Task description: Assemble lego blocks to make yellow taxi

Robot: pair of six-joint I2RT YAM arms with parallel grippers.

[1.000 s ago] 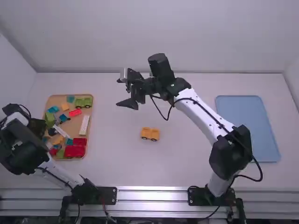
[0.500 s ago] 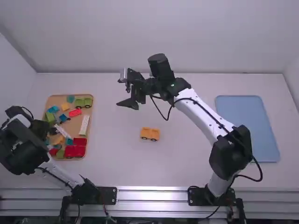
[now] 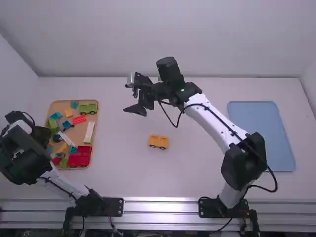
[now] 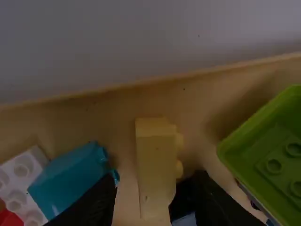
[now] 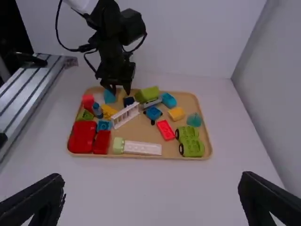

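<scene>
Inside the tan tray, the yellow studded block lies centred before your open left jaws, its long axis crossing their closing line, your parted right jaws well away.

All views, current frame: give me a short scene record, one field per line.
Left gripper: open, yellow block between its fingers
Right gripper: open, above the table
Wheeled piece: yellow-orange, on the table
Tray: assorted blocks, including red, green and blue
Blue mat: on the table, right side
Taxi: not yet assembled
</scene>
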